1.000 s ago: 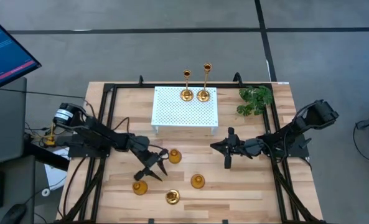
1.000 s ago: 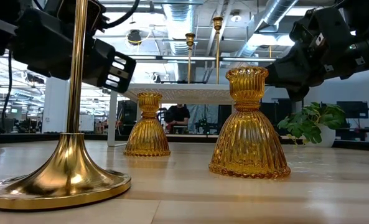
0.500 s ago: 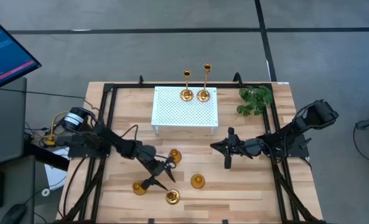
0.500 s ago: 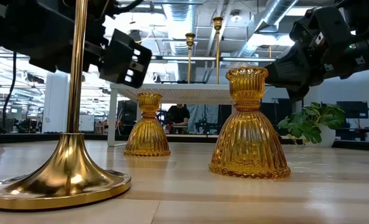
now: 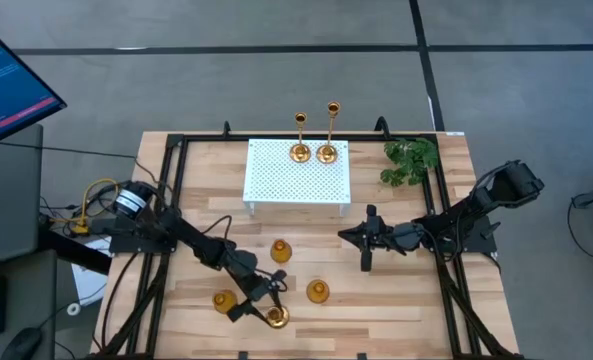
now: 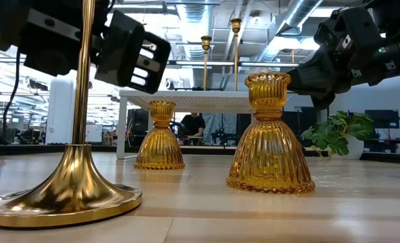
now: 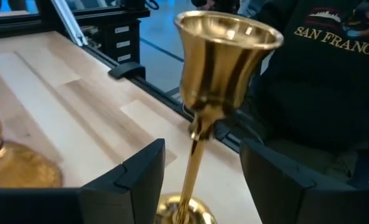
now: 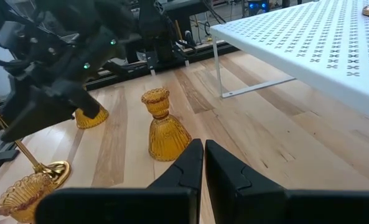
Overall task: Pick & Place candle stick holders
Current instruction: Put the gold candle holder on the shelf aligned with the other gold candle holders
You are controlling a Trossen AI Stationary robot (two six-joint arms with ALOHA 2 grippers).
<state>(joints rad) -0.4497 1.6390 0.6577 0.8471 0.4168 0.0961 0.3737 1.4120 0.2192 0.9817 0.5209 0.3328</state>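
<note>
Observed from the high view, clock directions taken about the table's centre.

The left gripper (image 5: pixel 259 303) is at about 7 o'clock, near the front edge, placed around a tall-stemmed gold candlestick holder (image 5: pixel 276 317). In the left wrist view its fingers (image 7: pixel 131 180) stand apart on either side of the thin stem (image 7: pixel 193 168), with a gap visible on both sides; they are not clamped on it. The holder stands upright on its round base.

Three short cone-shaped ribbed holders stand on the wooden table (image 5: pixel 396 290): one just left of the left gripper at about 8 o'clock (image 5: pixel 224 301), one near the centre (image 5: pixel 281 250), one at about 6 o'clock (image 5: pixel 318 291). All three are apart from each other.

Two further tall-stemmed holders (image 5: pixel 300 152) (image 5: pixel 327 152) stand side by side, nearly touching at the bases, on the far edge of the white perforated shelf (image 5: pixel 296 180) at 12 o'clock.

The right gripper (image 5: pixel 365 262) hangs at about 3 o'clock, clear of all holders, fingers pressed together and holding nothing.

A green plant sprig (image 5: pixel 409 160) sits at about 1 o'clock. A person in a dark sweatshirt (image 7: pixel 333 81) is beyond the table's front edge.
</note>
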